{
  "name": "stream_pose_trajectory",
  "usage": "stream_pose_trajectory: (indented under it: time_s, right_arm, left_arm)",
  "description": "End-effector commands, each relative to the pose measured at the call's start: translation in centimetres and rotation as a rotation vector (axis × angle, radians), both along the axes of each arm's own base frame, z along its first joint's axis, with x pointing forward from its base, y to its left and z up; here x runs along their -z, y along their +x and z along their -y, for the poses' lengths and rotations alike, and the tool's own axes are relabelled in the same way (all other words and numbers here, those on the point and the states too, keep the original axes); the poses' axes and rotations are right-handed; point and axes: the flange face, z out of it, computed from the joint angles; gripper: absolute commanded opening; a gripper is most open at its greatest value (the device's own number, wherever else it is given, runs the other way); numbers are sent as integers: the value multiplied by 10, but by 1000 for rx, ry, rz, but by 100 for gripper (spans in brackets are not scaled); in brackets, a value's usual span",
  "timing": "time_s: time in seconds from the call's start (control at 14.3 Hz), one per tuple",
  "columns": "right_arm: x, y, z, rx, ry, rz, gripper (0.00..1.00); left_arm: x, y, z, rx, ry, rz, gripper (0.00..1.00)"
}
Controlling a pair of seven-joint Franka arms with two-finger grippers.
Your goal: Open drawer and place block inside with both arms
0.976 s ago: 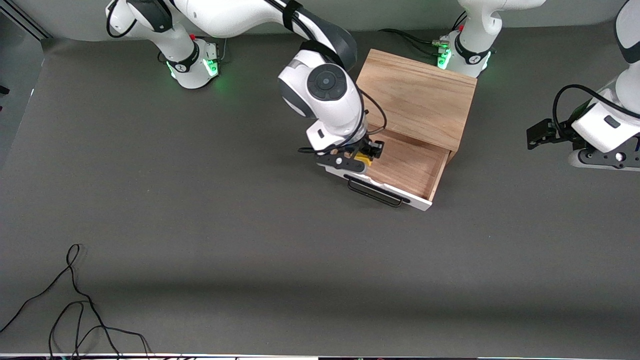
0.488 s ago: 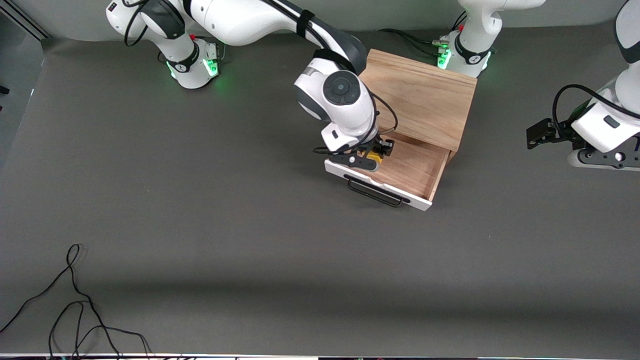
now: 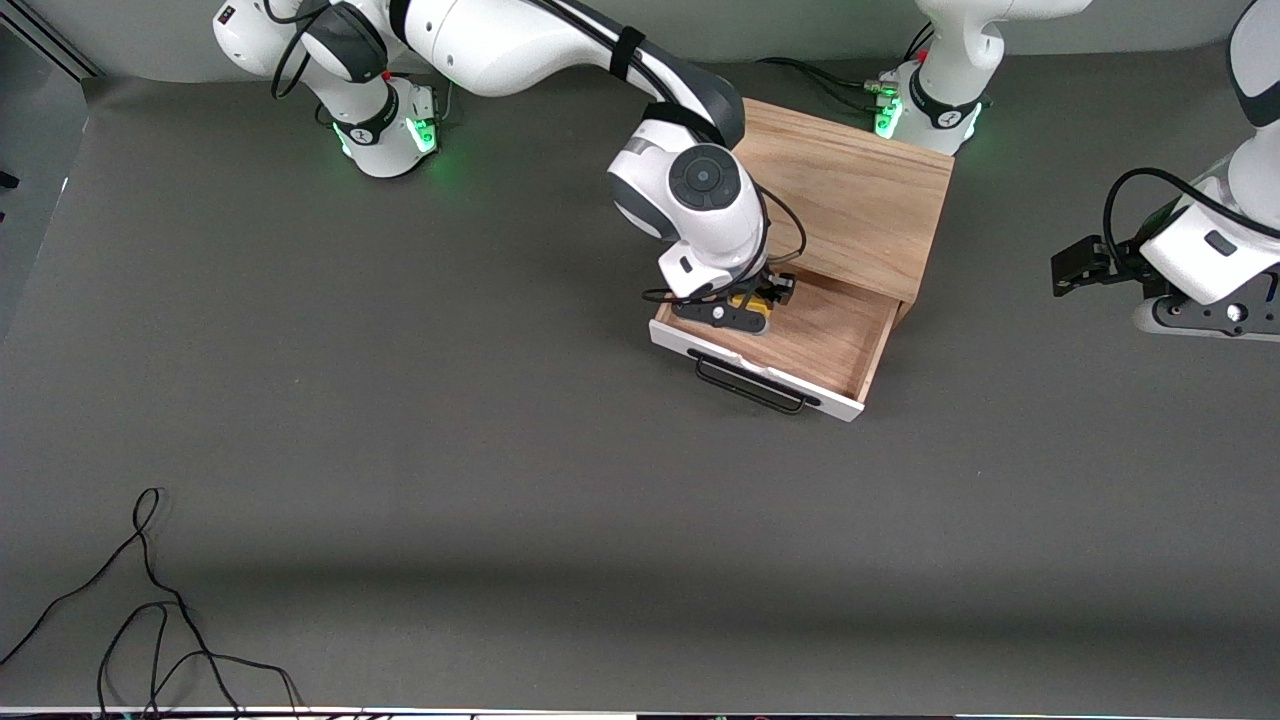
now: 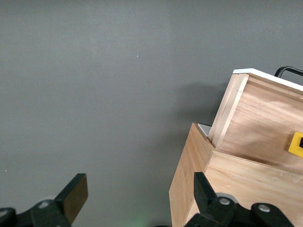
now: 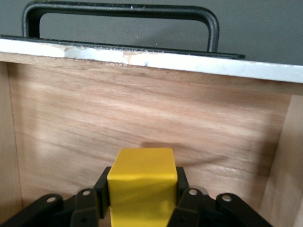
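Drawer [image 3: 815, 345] stands pulled out of the oak box [image 3: 850, 195], its white front panel and black bar handle [image 3: 750, 383] facing roughly seven o'clock in the front view, toward the front camera. Its wooden floor lies bare around the gripper's shadow.

Over the drawer, at the corner toward the right arm's end of the table, hangs the right gripper [image 3: 752, 308]. Its fingers are clenched on the block [image 3: 750, 303], one on each of two opposite faces. In the right wrist view the yellow block [image 5: 142, 187] sits squarely between the black fingers [image 5: 188, 201], held above the drawer floor, with the handle [image 5: 120, 14] at twelve o'clock past the white panel.

The left gripper [image 3: 1085, 265] waits well apart from the box, over the table [image 3: 400, 450] toward the left arm's end, at about three o'clock from the drawer in the front view. Its fingers [image 4: 73, 196] stand spread wide with nothing between them, as the left wrist view shows, and that view also catches the box's corner [image 4: 189, 179], the drawer's side and a sliver of the block [image 4: 297, 144].

A loose black cable [image 3: 150, 620] lies on the table near the front camera, toward the right arm's end.
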Motion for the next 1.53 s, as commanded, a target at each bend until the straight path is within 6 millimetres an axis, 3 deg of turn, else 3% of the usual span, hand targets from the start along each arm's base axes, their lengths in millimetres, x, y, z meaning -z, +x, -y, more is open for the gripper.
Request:
stream_pose_trajectory:
  time_s: [0.0,0.28,0.35,0.42,0.91,1.11,1.32,1.46]
  right_arm:
    - [2,2,-5,23,14,4,0]
    - [6,1,-5,20,7,1,0]
    - [9,1,-6,22,6,0,38]
    - [10,1,-7,19,6,12,99]
    - [3,-4,-13,20,11,45,100]
    - [-27,5,-3,26,12,55,100]
    - [-63,26,19,53,3,90,100]
    - [-102,54,53,97,18,100,100]
  left_arm:
    - [-2,0,3,10,-4,-11,100]
    - [-1,1,3,10,-4,-13,100]
    - [0,1,3,10,-4,-16,100]
    - [0,1,3,10,-4,-16,100]
    - [3,3,3,10,-4,-20,100]
    - [3,3,4,12,-4,-20,100]
    - [4,3,4,12,-3,-22,100]
    - [3,3,3,10,-4,-20,100]
